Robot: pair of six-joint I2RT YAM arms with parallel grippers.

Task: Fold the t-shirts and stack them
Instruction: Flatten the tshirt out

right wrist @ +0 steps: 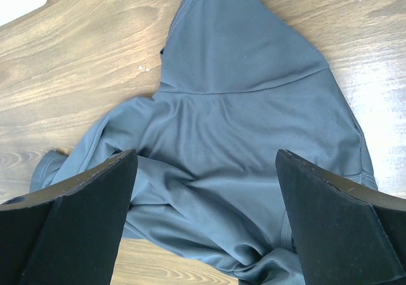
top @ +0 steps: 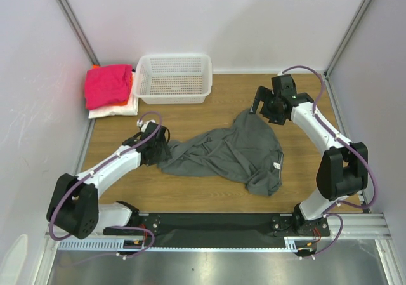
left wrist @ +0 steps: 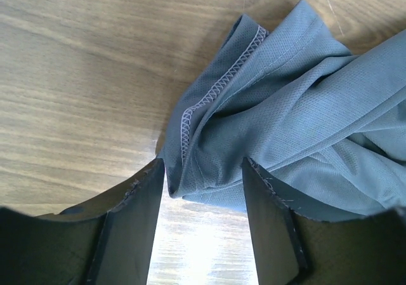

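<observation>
On the surface (top: 190,199) the dark grey t-shirt (top: 231,152) lies crumpled, central. My right fingers (right wrist: 206,161) hang spread over its far end; my left fingers (left wrist: 203,171) straddle the stitched hem (left wrist: 190,113), unclenched. I'd close on that corner alone, then pull flat.

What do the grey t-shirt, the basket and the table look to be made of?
Grey t-shirt: thin matte knit, probably synthetic sports mesh; tiny pinholes and a stitched hem show in the left wrist view.
Basket: white glossy plastic, by its moulded lattice walls.
Table: wood or wood-look laminate, satin; grain lines and soft glare.
</observation>
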